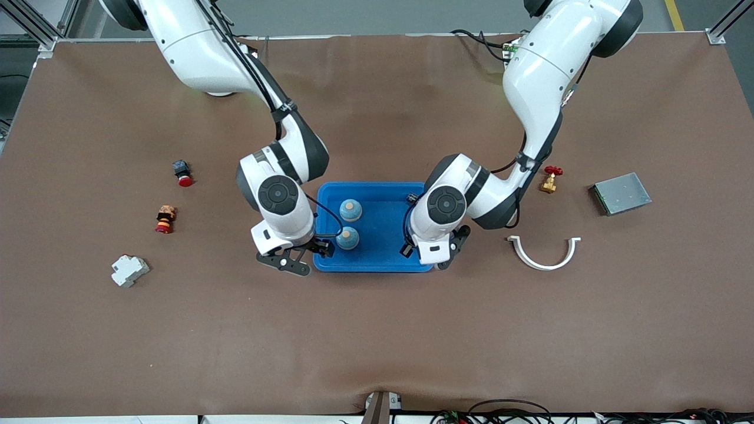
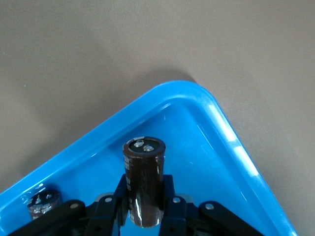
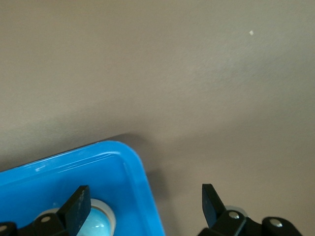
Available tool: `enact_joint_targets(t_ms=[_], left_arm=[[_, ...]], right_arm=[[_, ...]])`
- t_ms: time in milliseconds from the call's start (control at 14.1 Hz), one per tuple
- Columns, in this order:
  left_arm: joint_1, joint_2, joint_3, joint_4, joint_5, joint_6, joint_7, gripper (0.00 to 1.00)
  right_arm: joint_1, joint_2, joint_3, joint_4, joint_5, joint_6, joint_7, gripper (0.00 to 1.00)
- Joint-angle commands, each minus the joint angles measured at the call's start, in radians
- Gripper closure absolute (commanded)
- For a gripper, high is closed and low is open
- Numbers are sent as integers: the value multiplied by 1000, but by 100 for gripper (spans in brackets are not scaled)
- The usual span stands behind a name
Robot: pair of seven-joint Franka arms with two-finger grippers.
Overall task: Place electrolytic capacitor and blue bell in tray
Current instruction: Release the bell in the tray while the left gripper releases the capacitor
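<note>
Left gripper (image 2: 142, 206) pinches an upright electrolytic capacitor (image 2: 143, 182) inside the tray (image 2: 231, 142); right gripper (image 3: 142, 204) gapes wide, straddling the tray's corner, apparently empty.

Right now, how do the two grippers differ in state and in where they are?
The left gripper is shut on a dark capacitor, held upright over a corner of the blue tray; the right gripper is open and holds nothing. The right gripper straddles the tray's rim at the right arm's end, one finger inside by a blue bell, the other outside over the table. Both sit low at the tray's nearer corners.
</note>
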Motion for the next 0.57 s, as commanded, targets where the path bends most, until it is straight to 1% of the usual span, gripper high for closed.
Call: enact_joint_targets(t_ms=[0,212,354,495], left_arm=[[-33,17,12,27,2,6,-33,100],[-44,26,12,27,2,13,-40,100],[-50,31,12,27,2,16,-42,100],[-50,40,13,27,3,17,-40,100]], right_arm=[[-47,-47,18,-21,-2,-33,-60,0],[-53,-70,11,-12,-7,-85,-65,0],[-81,-78,12,-13,-13,-88,-74,0],[-105,-84,12,-12,-11,-85,-133,0]])
